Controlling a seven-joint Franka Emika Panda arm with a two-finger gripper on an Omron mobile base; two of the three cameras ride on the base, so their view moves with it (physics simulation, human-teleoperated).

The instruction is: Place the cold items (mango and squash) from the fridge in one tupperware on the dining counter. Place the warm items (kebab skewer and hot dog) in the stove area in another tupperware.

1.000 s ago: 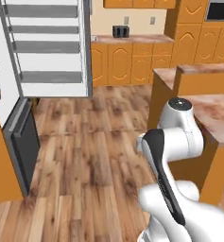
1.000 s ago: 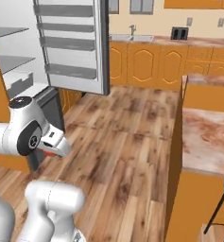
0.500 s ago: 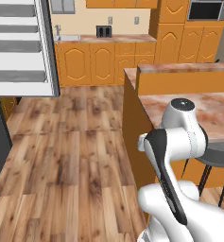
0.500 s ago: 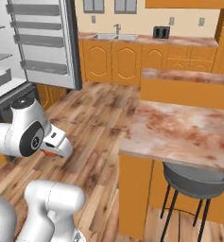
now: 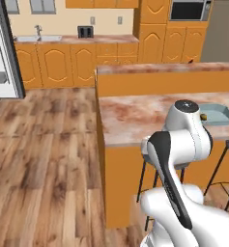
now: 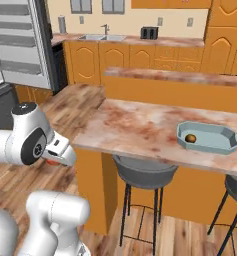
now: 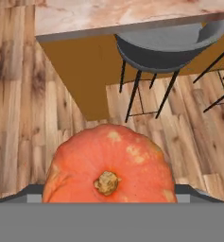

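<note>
Squash [image 7: 108,168] sits pinched in my end effector [image 6: 54,161]; I should lift clear of the desk [image 6: 140,125] edge (stool below) before lowering into the blue tray [image 6: 208,137].

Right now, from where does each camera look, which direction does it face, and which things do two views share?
Left base view: behind the arm, on its left, facing the dining counter; white arm at lower right.
Right base view: behind, on its right, facing the counter; arm at lower left.
Hand view: on the hand, looking down past the squash at wooden floor and a grey stool.
Both base views share the counter, the pale blue tupperware and the sink wall.
</note>
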